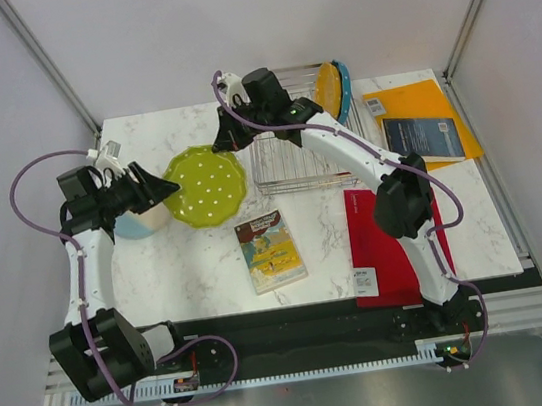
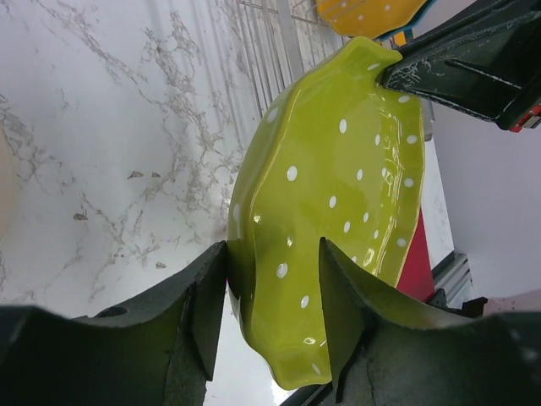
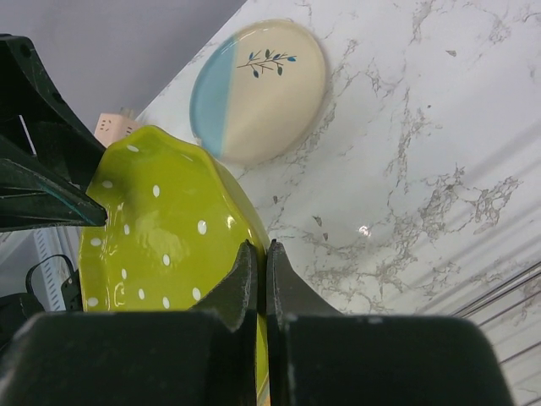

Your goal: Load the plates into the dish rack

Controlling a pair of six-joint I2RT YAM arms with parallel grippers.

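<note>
The right arm stretches over the dish rack (image 1: 281, 166), right gripper (image 1: 224, 134) pinched tight on the far rim of the lime green plate (image 1: 206, 185) — the plate just left of the rack. The left arm bends in sideways, left gripper (image 1: 162, 190) half-spread astride the opposite rim; we cannot tell whether it clamps.

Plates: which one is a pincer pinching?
The lime green dotted plate: the right pincer grips its rim. The cream-and-blue plate lies free; orange and teal stand in the rack.
</note>
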